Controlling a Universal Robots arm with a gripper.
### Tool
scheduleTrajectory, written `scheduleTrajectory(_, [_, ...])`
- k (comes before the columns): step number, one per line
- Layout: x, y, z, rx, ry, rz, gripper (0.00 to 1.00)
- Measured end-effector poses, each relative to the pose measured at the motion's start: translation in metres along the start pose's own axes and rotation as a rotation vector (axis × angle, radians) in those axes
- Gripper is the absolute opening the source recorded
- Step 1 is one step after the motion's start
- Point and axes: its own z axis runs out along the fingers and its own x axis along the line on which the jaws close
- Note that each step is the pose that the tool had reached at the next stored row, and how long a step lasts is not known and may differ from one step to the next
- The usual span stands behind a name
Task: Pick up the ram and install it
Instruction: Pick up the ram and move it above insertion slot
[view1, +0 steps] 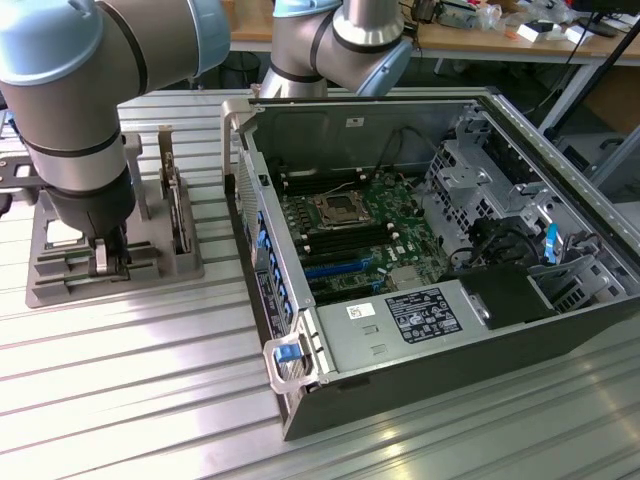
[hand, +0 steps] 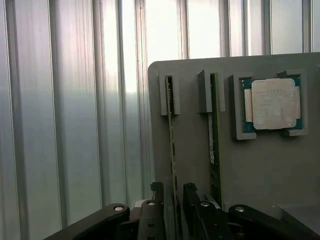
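**Open Fingers Straddle Ram in Its Holder**

From my remote station, the gripper (hand: 173, 190) stands with its two fingers (hand: 155, 207) partly open. The ram (hand: 172, 135) runs up between them, and as far as I can see neither pad touches it. I see the stick edge-on as a thin green line, so its chips and label cannot be made out. Its near end is hidden behind the fingers, and its far end sits in a slot of the grey holder (hand: 260, 170). The finger bases are cut off by the wrist view's edge.

I count two sticks in two slots. The second stick (hand: 213, 145) stands outside the fingers, just beside one of them and parallel to the ram, with a pale strip along its edge. There is one processor chip (hand: 272, 104), in a corner-framed recess farther out on the same side, well apart from the fingers.

In the exterior view the arm (view1: 70, 120) comes down over the holder (view1: 60, 285) and covers much of it. The gripper (view1: 108, 262) is low among the holder's ridges there, and I cannot pick out the ram. One open computer case (view1: 400, 385) lies on the slatted metal table (view1: 150, 400), well apart from the fingers.
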Motion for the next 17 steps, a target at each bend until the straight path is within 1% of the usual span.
scheduleTrajectory(2, [0.000, 0.0023, 0.0005, 0.0008, -0.0005, 0.000, 0.30])
scheduleTrajectory(3, [0.000, 0.0040, 0.0002, 0.0001, 0.0000, 0.000, 0.30])
scheduleTrajectory(6, [0.000, 0.0108, 0.0004, -0.0002, 0.0002, -0.001, 0.30])
scheduleTrajectory(8, [0.001, 0.0135, 0.0006, -0.0001, 0.0001, -0.001, 0.30])
scheduleTrajectory(9, [0.001, 0.0165, 0.0007, -0.0002, 0.0002, -0.001, 0.30])
scheduleTrajectory(11, [0.001, 0.0191, 0.0008, -0.0002, 0.0002, -0.001, 0.30])
scheduleTrajectory(16, [0.001, 0.0193, 0.0009, -0.0002, 0.0002, -0.001, 0.30])
scheduleTrajectory(17, [0.001, 0.0193, 0.0009, -0.0002, 0.0002, -0.001, 0.22])
